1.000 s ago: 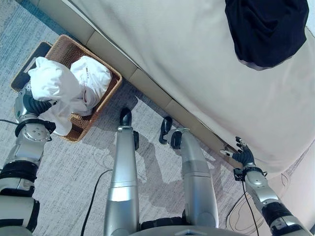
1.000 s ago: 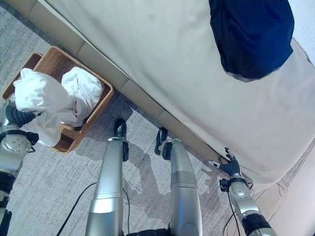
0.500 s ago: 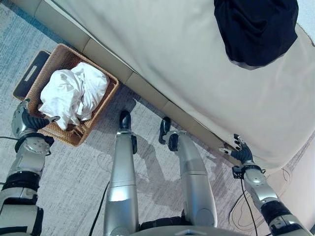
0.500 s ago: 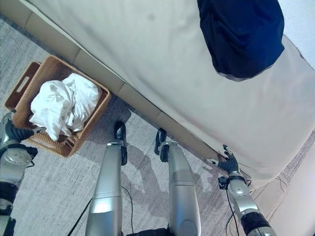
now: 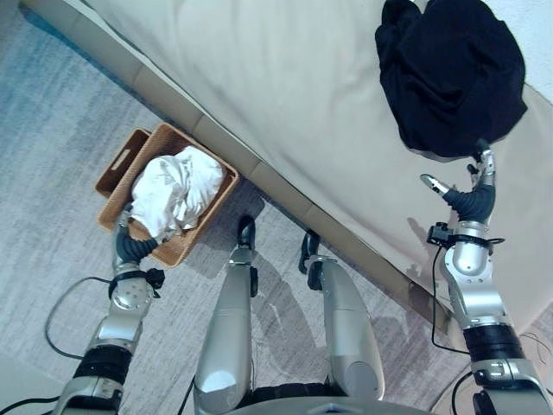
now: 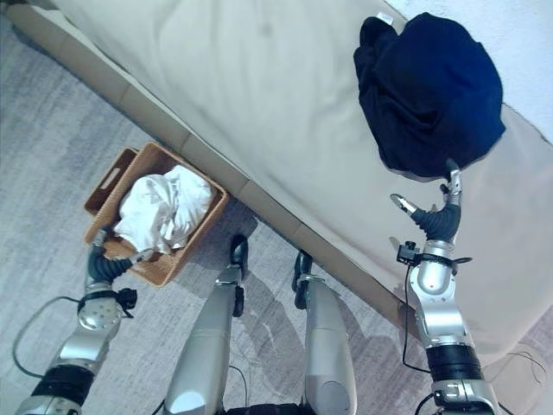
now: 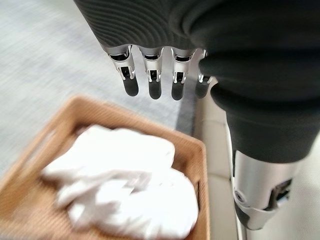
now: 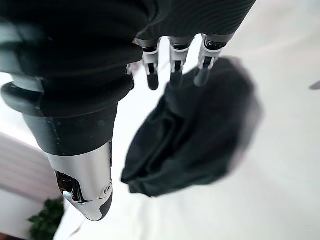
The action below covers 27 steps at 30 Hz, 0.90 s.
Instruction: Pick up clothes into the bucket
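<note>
White clothes [image 5: 173, 192] in basket [image 5: 119, 162] | left robot hand [image 5: 128, 248] open, empty | right robot hand [image 5: 471, 197] open beside dark garment [image 5: 454, 73] on bed [image 5: 285, 86], ready to grasp.

Place: a home, probably a bedroom
Bed: wide beige bed [image 5: 285, 95] with a padded base along the floor
Floor: grey woven carpet [image 5: 60, 130]
Laundry: wicker basket [image 5: 203, 216] of white clothes [image 5: 173, 190]; dark garment [image 5: 454, 78] lying on the bed
Corner: what may be a houseplant [image 8: 42, 225], blurred

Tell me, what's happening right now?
Both hands open: left hand by basket holding white clothes; right hand near dark garment on bed. Nothing blocking.
</note>
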### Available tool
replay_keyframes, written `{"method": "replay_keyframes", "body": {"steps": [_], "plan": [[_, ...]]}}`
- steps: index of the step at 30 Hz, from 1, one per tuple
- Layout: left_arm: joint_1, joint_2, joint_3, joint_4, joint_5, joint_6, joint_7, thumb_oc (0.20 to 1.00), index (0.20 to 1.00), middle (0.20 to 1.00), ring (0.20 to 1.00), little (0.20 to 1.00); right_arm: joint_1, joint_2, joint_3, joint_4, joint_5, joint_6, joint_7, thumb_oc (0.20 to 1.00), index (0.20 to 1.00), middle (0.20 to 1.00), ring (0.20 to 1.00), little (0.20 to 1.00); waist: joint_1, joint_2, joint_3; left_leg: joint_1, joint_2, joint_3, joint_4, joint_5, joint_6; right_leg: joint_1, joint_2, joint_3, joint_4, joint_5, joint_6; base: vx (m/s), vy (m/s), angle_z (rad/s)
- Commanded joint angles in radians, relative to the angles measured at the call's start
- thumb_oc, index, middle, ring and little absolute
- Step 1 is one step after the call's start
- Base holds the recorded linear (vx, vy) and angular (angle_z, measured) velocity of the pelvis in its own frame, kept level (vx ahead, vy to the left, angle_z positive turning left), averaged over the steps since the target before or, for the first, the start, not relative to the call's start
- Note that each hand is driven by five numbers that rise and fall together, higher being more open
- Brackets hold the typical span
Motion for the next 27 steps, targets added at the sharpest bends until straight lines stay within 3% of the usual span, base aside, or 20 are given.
{"method": "replay_keyframes", "body": {"steps": [1, 3, 4, 5, 6, 9, 11, 13, 19, 22, 27], "plan": [[0.061, -0.080, -0.041, -0.019, -0.153, -0.092, -0.096, 1.000, 1.000, 1.000, 1.000, 1.000, -0.002, -0.130, -0.065, -0.035, -0.093, -0.011, -0.047, 1.000, 1.000, 1.000, 1.000, 1.000, -0.010, 0.110, -0.017, 0.086, -0.001, -0.012, -0.075, 0.006, 0.013, 0.073, -0.030, -0.001, -0.126, 0.099, 0.055, 0.04, -0.103, 0.14], [0.062, -0.090, -0.063, -0.013, -0.205, -0.119, -0.144, 1.000, 1.000, 1.000, 1.000, 1.000, -0.039, -0.163, -0.056, -0.003, -0.101, 0.001, -0.049, 1.000, 1.000, 1.000, 1.000, 1.000, -0.004, 0.129, -0.017, 0.121, -0.002, -0.019, -0.112, 0.023, 0.006, 0.096, -0.030, -0.006, -0.135, 0.096, 0.055, 0.03, -0.070, 0.12], [0.073, -0.121, -0.085, 0.037, -0.230, -0.108, -0.176, 1.000, 1.000, 1.000, 1.000, 1.000, -0.078, -0.197, -0.040, 0.033, -0.118, 0.019, -0.047, 1.000, 1.000, 1.000, 1.000, 1.000, 0.007, 0.155, -0.026, 0.156, -0.004, -0.023, -0.150, 0.039, -0.002, 0.112, -0.039, -0.011, -0.133, 0.089, 0.052, 0.02, -0.030, 0.10], [0.072, -0.122, -0.085, 0.038, -0.230, -0.108, -0.177, 1.000, 1.000, 1.000, 1.000, 1.000, -0.080, -0.198, -0.039, 0.034, -0.118, 0.019, -0.047, 1.000, 1.000, 1.000, 1.000, 1.000, 0.005, 0.156, -0.025, 0.158, -0.004, -0.024, -0.152, 0.040, -0.002, 0.114, -0.039, -0.012, -0.134, 0.089, 0.052, 0.06, -0.038, 0.14], [0.107, -0.142, -0.114, 0.052, -0.220, -0.108, -0.185, 1.000, 1.000, 1.000, 1.000, 1.000, -0.140, -0.250, -0.019, 0.101, -0.154, 0.050, -0.059, 1.000, 1.000, 1.000, 1.000, 1.000, 0.024, 0.187, -0.048, 0.180, -0.005, -0.028, -0.184, 0.057, -0.009, 0.124, -0.051, -0.019, -0.130, 0.080, 0.051, 0.06, -0.026, 0.18], [0.143, -0.146, -0.163, 0.082, -0.210, -0.104, -0.212, 1.000, 1.000, 1.000, 1.000, 1.000, -0.279, -0.350, 0.025, 0.231, -0.175, 0.083, -0.091, 1.000, 1.000, 1.000, 1.000, 1.000, 0.047, 0.229, -0.075, 0.206, -0.006, -0.035, -0.222, 0.074, -0.014, 0.130, -0.063, -0.024, -0.114, 0.066, 0.052, 0.06, -0.042, 0.13], [0.153, -0.148, -0.173, 0.096, -0.208, -0.105, -0.215, 1.000, 1.000, 1.000, 1.000, 1.000, -0.336, -0.382, 0.047, 0.277, -0.168, 0.091, -0.105, 1.000, 1.000, 1.000, 1.000, 1.000, 0.050, 0.242, -0.082, 0.214, -0.008, -0.037, -0.230, 0.077, -0.014, 0.128, -0.066, -0.023, -0.107, 0.061, 0.051, 0.03, -0.045, 0.12], [0.179, -0.152, -0.220, 0.133, -0.206, -0.097, -0.229, 1.000, 1.000, 1.000, 1.000, 1.000, -0.519, -0.465, 0.131, 0.426, -0.152, 0.113, -0.131, 1.000, 1.000, 1.000, 1.000, 1.000, 0.074, 0.269, -0.097, 0.226, -0.013, -0.037, -0.238, 0.078, -0.012, 0.121, -0.074, -0.016, -0.087, 0.051, 0.049, 0.04, -0.048, 0.10], [0.185, -0.160, -0.271, 0.158, -0.226, -0.097, -0.243, 1.000, 1.000, 1.000, 1.000, 1.000, -0.815, -0.560, 0.344, 0.662, -0.150, 0.153, -0.118, 1.000, 1.000, 1.000, 1.000, 1.000, 0.090, 0.294, -0.101, 0.223, -0.009, -0.039, -0.246, 0.089, -0.018, 0.100, -0.074, -0.008, -0.053, 0.036, 0.045, 0.02, -0.064, 0.02], [0.175, -0.161, -0.283, 0.145, -0.256, -0.099, -0.245, 1.000, 1.000, 1.000, 1.000, 1.000, -0.946, -0.593, 0.478, 0.774, -0.165, 0.179, -0.078, 1.000, 1.000, 1.000, 1.000, 1.000, 0.092, 0.292, -0.093, 0.209, -0.005, -0.038, -0.250, 0.099, -0.022, 0.074, -0.071, -0.003, -0.034, 0.034, 0.038, -0.01, -0.061, 0.01], [0.153, -0.170, -0.316, 0.114, -0.286, -0.101, -0.244, 1.000, 1.000, 1.000, 1.000, 1.000, -1.056, -0.573, 0.560, 0.929, -0.067, 0.178, -0.013, 1.000, 1.000, 1.000, 1.000, 1.000, 0.089, 0.286, -0.073, 0.190, -0.007, -0.035, -0.242, 0.096, -0.021, 0.035, -0.069, 0.012, -0.008, 0.034, 0.035, 0.00, -0.026, 0.00]]}}
